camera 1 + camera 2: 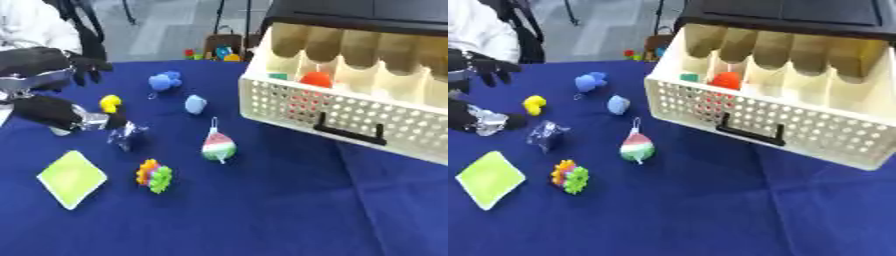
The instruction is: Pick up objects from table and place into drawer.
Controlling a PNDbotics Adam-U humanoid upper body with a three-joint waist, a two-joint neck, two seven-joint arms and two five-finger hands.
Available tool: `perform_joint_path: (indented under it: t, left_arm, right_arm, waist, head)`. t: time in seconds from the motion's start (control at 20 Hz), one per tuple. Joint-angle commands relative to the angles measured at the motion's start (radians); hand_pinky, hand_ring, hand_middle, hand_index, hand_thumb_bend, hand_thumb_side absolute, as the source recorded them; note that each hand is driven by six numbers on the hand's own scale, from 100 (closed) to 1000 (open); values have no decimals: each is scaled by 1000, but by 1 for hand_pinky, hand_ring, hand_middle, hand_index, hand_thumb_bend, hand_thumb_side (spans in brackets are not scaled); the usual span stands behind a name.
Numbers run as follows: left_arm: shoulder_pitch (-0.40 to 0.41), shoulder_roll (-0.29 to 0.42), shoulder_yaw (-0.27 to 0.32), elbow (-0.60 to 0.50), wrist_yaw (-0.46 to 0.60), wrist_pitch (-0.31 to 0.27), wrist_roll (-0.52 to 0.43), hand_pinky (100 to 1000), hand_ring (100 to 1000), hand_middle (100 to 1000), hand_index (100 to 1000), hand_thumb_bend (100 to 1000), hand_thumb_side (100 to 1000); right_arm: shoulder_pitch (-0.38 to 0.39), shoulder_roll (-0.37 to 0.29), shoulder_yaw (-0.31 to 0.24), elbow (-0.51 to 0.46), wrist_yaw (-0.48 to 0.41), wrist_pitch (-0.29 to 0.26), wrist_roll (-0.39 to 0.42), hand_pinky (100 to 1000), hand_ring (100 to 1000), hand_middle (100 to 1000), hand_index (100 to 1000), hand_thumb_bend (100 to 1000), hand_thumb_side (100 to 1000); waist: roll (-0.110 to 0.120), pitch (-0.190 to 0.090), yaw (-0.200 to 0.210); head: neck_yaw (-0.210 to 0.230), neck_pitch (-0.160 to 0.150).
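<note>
The left hand [109, 121] is well above the table, its fingers [116, 123] near a dark crumpled object [127, 136].

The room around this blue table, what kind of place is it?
Probably a lab or demo room set up for sorting practice. A blue cloth covers the table, small toys like a watermelon-shaped one lie scattered, and a perforated cream drawer stands open with dividers.

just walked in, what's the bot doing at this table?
It is clearing toys off a blue table into an open cream drawer, which already holds an orange object and a green one. The left hand is well above the table, near a dark blue crinkly piece. The watermelon toy, yellow toy and others remain on the cloth.
</note>
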Motion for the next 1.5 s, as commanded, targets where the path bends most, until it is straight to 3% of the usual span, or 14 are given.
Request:
perform_joint_path:
  t: [0.05,0.25,0.55,1.5]
  left_arm:
    - [-24,38,-10,19,1,-3,-30,598,774,789,991,611,869]
    - [-39,29,-34,40,-1,-8,-51,590,772,785,975,621,870]
    - [-62,13,-65,84,-19,4,-64,592,777,811,993,646,883]
    - [-151,-41,-141,297,-106,-11,-93,606,789,810,968,681,881]
  right_arm:
    - [-15,-6,-17,-7,-14,-13,-15,220,533,449,738,107,743]
    - [-16,25,-22,-7,-30,-36,-36,236,528,451,732,100,740]
    - [-12,64,-30,-7,-44,-42,-45,232,520,441,727,100,744]
    - [-9,78,-30,-7,-42,-44,-50,227,519,435,724,100,742]
  waist:
    - [-5,-8,-2]
    - [-10,4,-7]
    - [-13,20,-11]
    - [-13,37,-36]
  head:
    - [3,15]
    - [7,12]
    - [19,-22]
    - [45,-58]
